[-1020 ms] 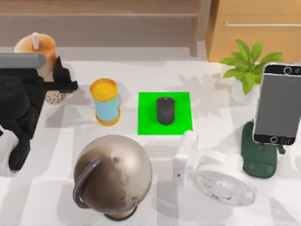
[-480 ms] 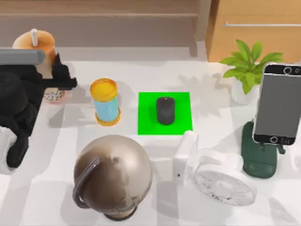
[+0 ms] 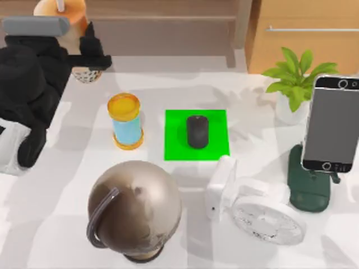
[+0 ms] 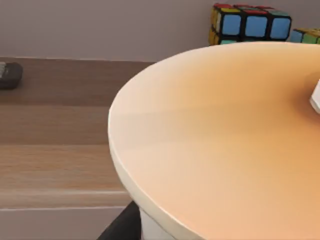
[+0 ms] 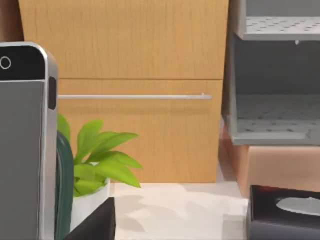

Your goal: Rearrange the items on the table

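Note:
My left gripper [image 3: 80,54] is shut on the orange-tan drink cup [image 3: 72,15] and holds it tilted above the table's [image 3: 67,168] far left corner. Its white straw [image 3: 59,4] pokes up at the picture's edge. The cup's lid [image 4: 225,140] looms large in the left wrist view. The black mouse [image 3: 197,131] lies on a green mat [image 3: 174,140] at the middle. A white fan [image 3: 261,213] lies at the front right. The grey-screened smartphone [image 3: 331,123] stands on a dark green holder [image 3: 308,193] at the right. My right arm stays parked beyond the right side, facing the smartphone [image 5: 25,140].
A blue can with an orange lid [image 3: 126,120] stands left of the mat. In front of it sits a big bronze dome [image 3: 134,207]. A potted plant [image 3: 294,84] is at the back right. A colour cube [image 4: 250,25] and a black box [image 5: 282,212] lie farther off.
The left gripper has carried the drink cup up and away from the table's left edge, toward the back and slightly right. Everything else stays put.

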Robot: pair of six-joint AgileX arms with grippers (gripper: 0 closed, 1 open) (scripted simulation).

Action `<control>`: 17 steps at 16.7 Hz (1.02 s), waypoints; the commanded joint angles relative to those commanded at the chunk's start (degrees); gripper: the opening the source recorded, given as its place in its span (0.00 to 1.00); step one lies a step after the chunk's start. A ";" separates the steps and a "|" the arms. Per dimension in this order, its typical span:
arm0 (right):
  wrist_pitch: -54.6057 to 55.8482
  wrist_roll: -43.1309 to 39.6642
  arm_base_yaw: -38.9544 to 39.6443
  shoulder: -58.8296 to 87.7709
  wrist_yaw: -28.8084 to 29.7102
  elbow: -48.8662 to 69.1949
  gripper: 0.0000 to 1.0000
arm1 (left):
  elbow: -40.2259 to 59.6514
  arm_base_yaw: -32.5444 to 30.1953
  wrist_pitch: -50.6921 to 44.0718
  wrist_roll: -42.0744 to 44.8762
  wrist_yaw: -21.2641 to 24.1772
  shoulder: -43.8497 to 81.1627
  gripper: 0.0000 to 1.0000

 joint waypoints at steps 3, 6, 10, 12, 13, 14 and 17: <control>0.00 0.00 0.00 0.00 0.00 0.00 1.00 | 4.96 -2.12 -8.85 -1.59 0.74 -3.95 0.00; 0.00 0.00 0.00 0.00 0.00 0.00 1.00 | 10.67 -2.70 -18.28 -2.79 0.70 -6.89 0.00; 0.00 0.00 0.00 0.00 0.00 0.00 1.00 | 19.10 -1.36 -29.72 -3.20 -0.70 -7.83 0.00; 0.00 0.00 0.00 0.00 0.00 0.00 1.00 | 23.20 -0.44 -34.47 -2.98 -1.70 -7.08 0.00; 0.00 0.00 0.00 0.00 0.00 0.00 1.00 | 25.18 -0.05 -36.51 -2.77 -2.22 -6.41 0.00; 0.00 0.00 0.00 0.00 0.00 0.00 1.00 | 27.09 0.25 -38.31 -2.52 -2.74 -5.55 0.00; 0.00 0.00 0.00 0.00 0.00 0.00 1.00 | 32.48 0.68 -42.40 -1.48 -4.22 -2.31 0.00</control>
